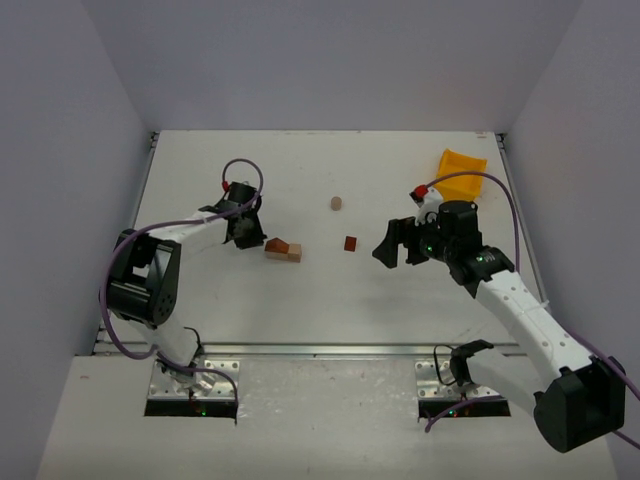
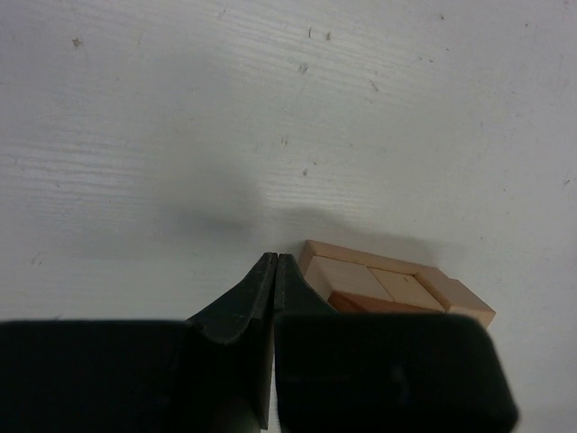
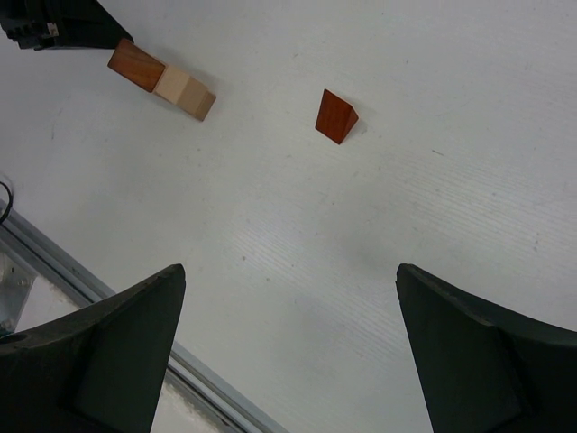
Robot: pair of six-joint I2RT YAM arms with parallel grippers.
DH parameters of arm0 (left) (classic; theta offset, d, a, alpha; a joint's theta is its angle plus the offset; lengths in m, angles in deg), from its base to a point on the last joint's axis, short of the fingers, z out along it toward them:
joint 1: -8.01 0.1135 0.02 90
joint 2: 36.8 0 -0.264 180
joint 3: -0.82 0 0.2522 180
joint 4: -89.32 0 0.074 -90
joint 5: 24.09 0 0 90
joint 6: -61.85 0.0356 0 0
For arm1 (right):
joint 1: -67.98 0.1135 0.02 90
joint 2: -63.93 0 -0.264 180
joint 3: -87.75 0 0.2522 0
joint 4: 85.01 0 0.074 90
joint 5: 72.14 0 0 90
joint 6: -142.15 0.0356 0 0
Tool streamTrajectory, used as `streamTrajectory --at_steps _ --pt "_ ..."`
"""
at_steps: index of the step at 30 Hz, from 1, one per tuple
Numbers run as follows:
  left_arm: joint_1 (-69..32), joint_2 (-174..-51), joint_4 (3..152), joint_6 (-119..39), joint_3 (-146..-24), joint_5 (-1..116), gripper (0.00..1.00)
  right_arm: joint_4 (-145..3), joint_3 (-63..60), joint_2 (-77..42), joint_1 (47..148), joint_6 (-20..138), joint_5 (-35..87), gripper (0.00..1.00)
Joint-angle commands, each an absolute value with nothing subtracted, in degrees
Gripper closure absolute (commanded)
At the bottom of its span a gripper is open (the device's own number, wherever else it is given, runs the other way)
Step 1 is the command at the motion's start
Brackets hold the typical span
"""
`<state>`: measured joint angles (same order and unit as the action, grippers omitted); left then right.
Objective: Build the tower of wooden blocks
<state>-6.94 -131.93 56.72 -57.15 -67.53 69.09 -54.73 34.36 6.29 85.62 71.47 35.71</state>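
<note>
The blocks [image 2: 397,289] are smooth wood, pale tan and reddish-brown; the loose wedge [image 3: 336,116] is darker, slightly glossy red wood. The worktop [image 1: 330,300] is matt white, finely ridged and scuffed. The left hand [image 2: 273,266] and right hand [image 3: 288,275] are matt black plastic.

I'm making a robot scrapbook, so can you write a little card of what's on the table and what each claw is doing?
Block cluster: tan and reddish-brown pieces lying together
Left gripper: shut, holding nothing, beside the cluster
Red wedge: alone, apart from the cluster
Right gripper: open, empty
Small tan piece: alone, farther back
Yellow bin: far right
</note>
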Motion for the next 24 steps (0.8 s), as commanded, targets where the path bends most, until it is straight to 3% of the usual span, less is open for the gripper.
streamTrajectory --at_steps 1,24 --pt "-8.40 -129.35 56.95 -57.60 -68.49 70.33 1.00 -56.66 34.98 7.70 85.64 70.43 34.25 0.01" --pt "-10.45 -128.47 55.51 -57.77 -68.76 72.42 1.00 -56.75 35.41 8.47 85.64 70.25 33.59 0.01"
